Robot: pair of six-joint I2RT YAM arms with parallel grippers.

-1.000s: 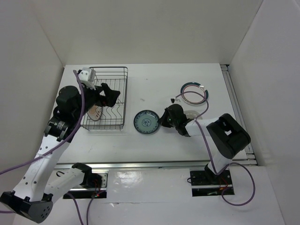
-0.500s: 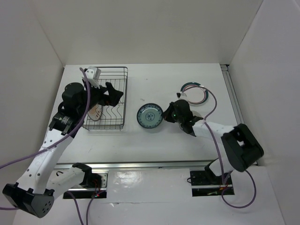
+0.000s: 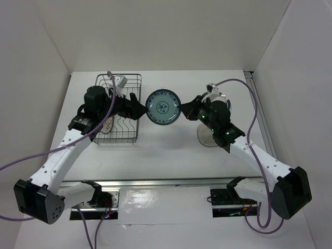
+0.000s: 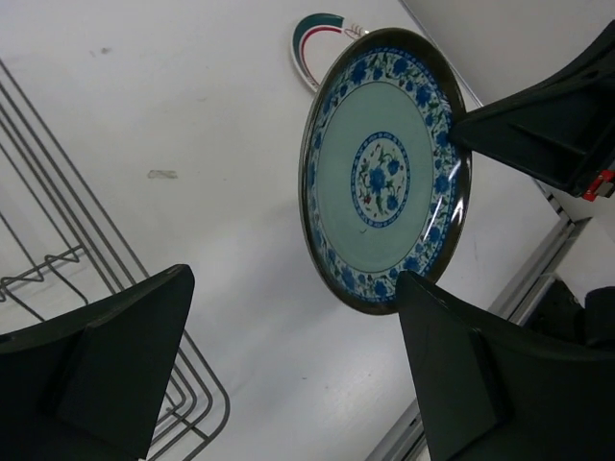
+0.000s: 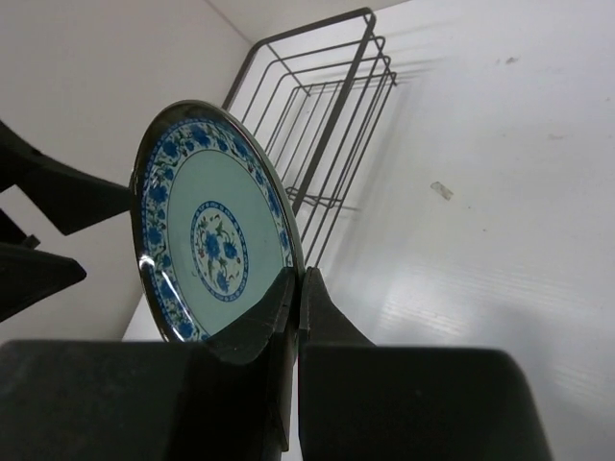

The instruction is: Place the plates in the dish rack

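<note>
- The white table [image 3: 166, 153] is carrying everything, with low white walls standing around it.
- The dark wire dish rack [image 3: 124, 132] is sitting directly on it, at the far left.
- A pale plate with a green-and-red rim [image 4: 312, 38] is lying flat at the far right.
- A greyish round shape [image 3: 207, 140], plate or shadow, is lying nearer, right of centre.

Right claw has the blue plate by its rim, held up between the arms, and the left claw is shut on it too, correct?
No. The left claw is open, its fingers spread wide, as the left wrist view shows. The right claw does grip the blue plate by its rim, held up between the arms.
</note>
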